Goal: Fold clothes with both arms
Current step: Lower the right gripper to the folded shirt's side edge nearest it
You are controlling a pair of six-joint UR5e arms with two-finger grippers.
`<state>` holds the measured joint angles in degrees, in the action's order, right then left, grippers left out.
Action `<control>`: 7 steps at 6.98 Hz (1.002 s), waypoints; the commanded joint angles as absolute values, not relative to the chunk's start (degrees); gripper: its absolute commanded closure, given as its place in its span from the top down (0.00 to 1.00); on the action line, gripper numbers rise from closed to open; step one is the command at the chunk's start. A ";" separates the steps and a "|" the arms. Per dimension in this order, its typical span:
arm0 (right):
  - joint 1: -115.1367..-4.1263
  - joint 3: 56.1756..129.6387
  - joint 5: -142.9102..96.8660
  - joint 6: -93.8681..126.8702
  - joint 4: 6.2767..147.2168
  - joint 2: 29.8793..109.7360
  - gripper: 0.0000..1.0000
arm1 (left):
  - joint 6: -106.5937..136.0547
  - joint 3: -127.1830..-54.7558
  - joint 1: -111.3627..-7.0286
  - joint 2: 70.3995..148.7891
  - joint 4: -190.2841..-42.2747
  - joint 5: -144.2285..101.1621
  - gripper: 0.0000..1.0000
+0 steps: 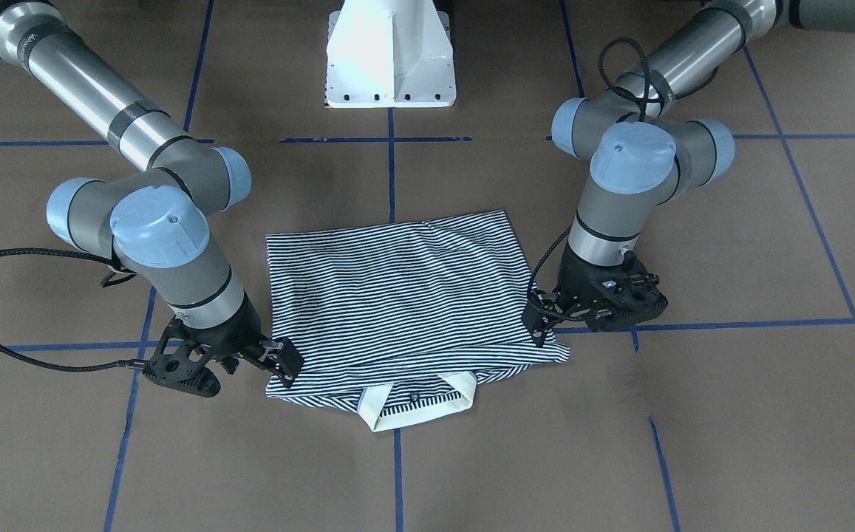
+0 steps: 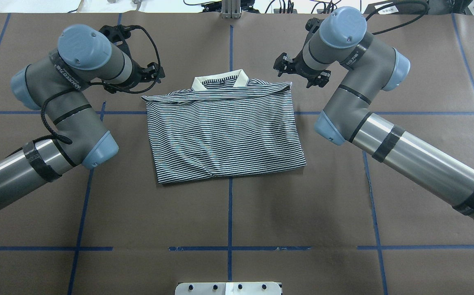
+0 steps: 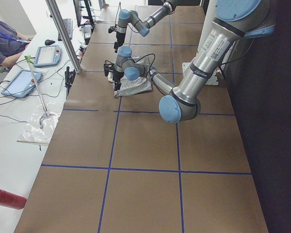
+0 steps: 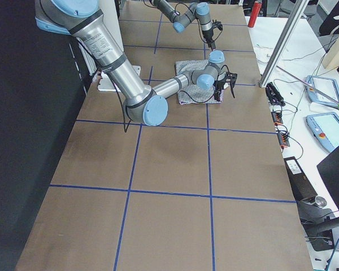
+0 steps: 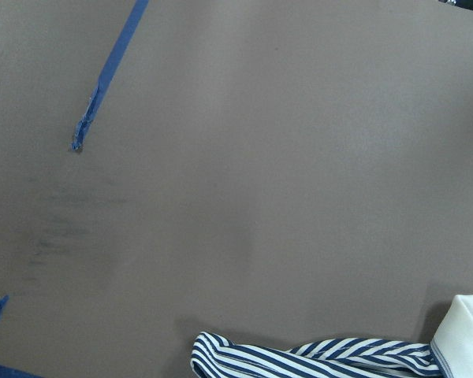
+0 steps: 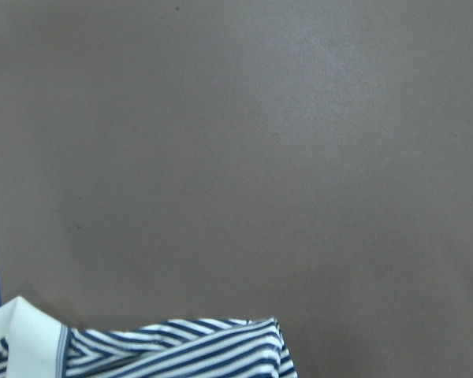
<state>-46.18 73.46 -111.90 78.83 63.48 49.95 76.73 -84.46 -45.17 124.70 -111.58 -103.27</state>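
Striped polo shirt [image 1: 397, 295] lies folded — left fingers [image 1: 538, 326], right fingers [image 1: 286, 359] beside it, both open and empty.

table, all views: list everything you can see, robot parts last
polo shirt: one, navy-and-white stripes, cream collar, folded flat at table centre
table: one, brown with blue tape grid
pedestal: one, white, at the robot's edge
tablets: two, grey-framed, on the side bench
red cylinder: one, at the bench's near end
person: one, blue top, partly cut off
left arm: one, silver-grey with light-blue caps
right arm: one, same colours
left gripper: one, black, open, at the shirt's collar-end corner
right gripper: one, black, open, at the opposite corner
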 commanded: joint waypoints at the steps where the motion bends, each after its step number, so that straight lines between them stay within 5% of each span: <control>1: -41.51 86.58 -113.73 83.28 63.98 59.27 1.00 | 76.73 -87.08 -45.18 124.89 -111.01 -103.45 1.00; 4: -33.07 98.41 -107.86 87.71 63.98 69.85 0.99 | 76.82 -89.91 -45.18 124.45 -110.57 -103.54 1.00; 7: -32.35 98.17 -107.67 87.63 64.07 70.84 0.89 | 76.82 -91.14 -45.09 124.19 -110.48 -103.54 1.00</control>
